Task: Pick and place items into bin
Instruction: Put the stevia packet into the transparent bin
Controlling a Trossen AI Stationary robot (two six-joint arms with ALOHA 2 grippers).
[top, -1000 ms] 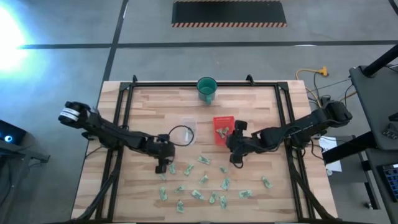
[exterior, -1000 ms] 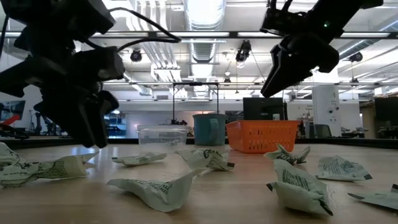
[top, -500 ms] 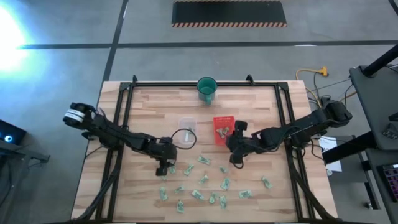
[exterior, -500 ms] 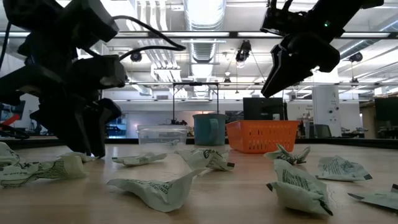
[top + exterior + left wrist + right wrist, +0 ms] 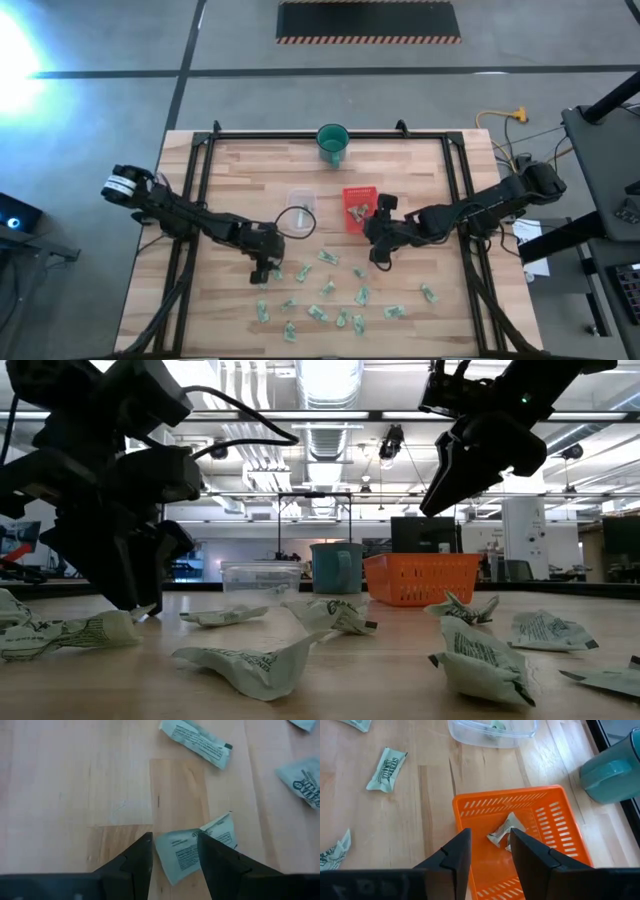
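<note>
A: Where is the left gripper (image 5: 262, 268), and why so low?

B: Left of centre in the high view, down at the table (image 5: 240, 170). Its fingers (image 5: 135, 862) stand apart, straddling one packet (image 5: 192, 851) whose corner lies in the gap. I judge it is placed that way to close on it; nothing is held yet.

A: And the right gripper (image 5: 377, 243)?

B: Just right of centre, beside the orange tray (image 5: 357, 209). In its wrist view the jaws stand apart over the tray's near rim with nothing between them, and a crumpled packet (image 5: 506, 831) lies inside. That looks like a drop-off spot.

A: Where are the other items (image 5: 340, 295)?

B: Scattered across the lower middle of the high view, roughly between and below the two grippers, mostly apart from one another.

A: Anything in the way?

B: A clear container (image 5: 300, 208) sits just above the left gripper, left of the tray, and a teal cup (image 5: 332, 142) stands at the top centre. I'd say the container lies near the left arm's path to the tray.
</note>
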